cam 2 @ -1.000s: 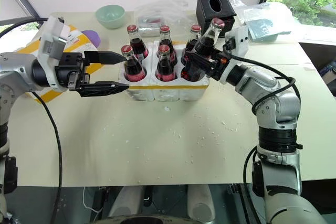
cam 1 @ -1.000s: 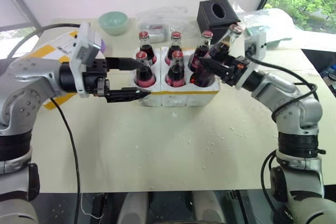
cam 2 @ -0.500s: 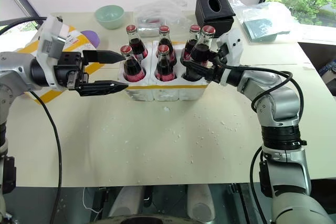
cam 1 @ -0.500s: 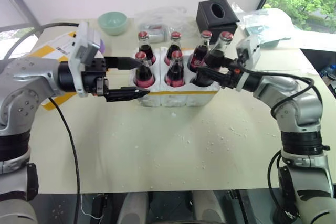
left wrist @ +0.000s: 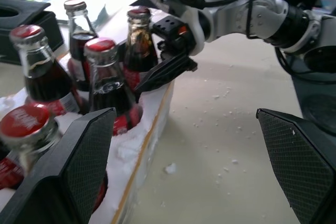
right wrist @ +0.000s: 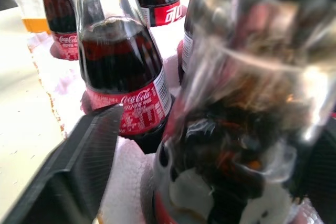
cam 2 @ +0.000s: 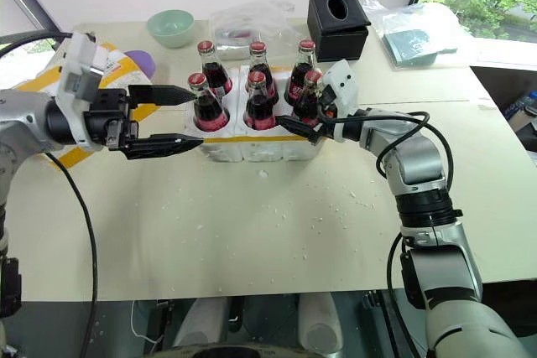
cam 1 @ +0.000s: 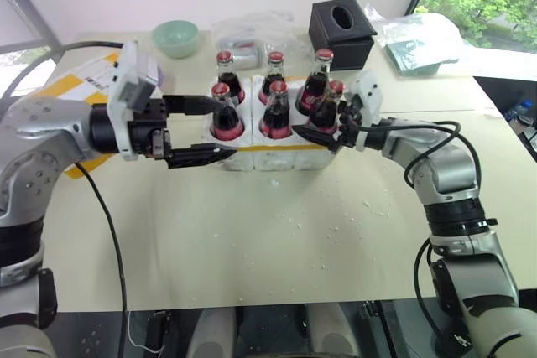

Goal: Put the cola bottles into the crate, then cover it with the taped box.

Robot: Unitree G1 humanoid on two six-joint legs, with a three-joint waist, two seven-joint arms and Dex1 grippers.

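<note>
The crate [cam 1: 281, 148], a low white foam tray with a yellow strip, sits mid-table with all six cola bottles upright in its wells. The front-right bottle [cam 1: 330, 102] stands between the fingers of my right gripper [cam 1: 323, 123], which is open; the right wrist view shows a gap beside that bottle [right wrist: 236, 103]. My left gripper [cam 1: 214, 129] is open at the crate's left end, one finger beside the front-left bottle [cam 1: 222, 113] and the other in front of the foam wall. The taped box [cam 1: 71, 83] lies at the far left, behind my left arm.
A green bowl [cam 1: 176, 37], crumpled plastic bags [cam 1: 252, 33] and a black tissue box [cam 1: 340, 33] stand behind the crate. Another plastic bag [cam 1: 419, 35] lies at the back right. White foam crumbs dot the table in front of the crate.
My right gripper swung the tilted bottle upright and lowered it into the front-right well, then its jaws opened. The left gripper has stayed where it was.
</note>
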